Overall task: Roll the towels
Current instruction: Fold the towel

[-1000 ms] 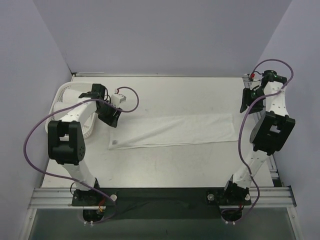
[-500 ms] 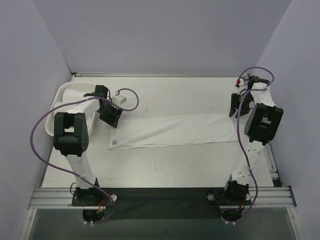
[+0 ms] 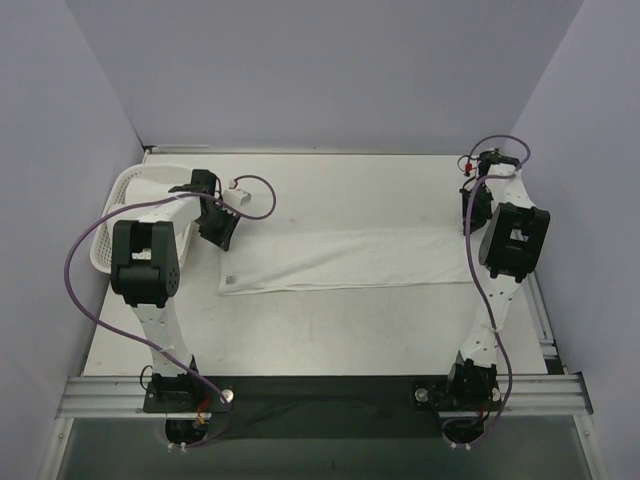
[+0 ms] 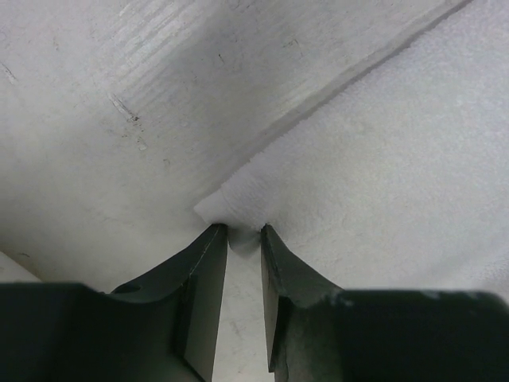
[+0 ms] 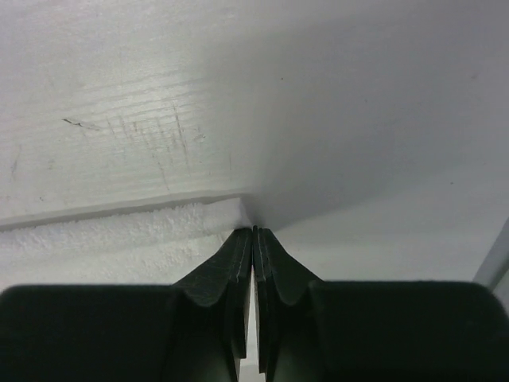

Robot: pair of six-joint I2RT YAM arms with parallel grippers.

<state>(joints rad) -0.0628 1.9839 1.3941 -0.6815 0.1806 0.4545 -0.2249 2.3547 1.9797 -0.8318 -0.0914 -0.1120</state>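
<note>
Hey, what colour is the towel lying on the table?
The towel is plain white, with no pattern. It shows best in the top view.

The right gripper [image 3: 470, 215] has swung inward from beyond the long white terry-cloth towel [image 3: 350, 260] to its far right corner. Its jaws, parted before, are now closed on that corner; the right arm's elbow has drawn in leftward. The left gripper [image 4: 242, 232] has edged onto the far left corner; its jaws have narrowed about the bunched cloth; the left elbow has shifted away from the near edge of the tabletop [image 3: 330, 330].
</note>
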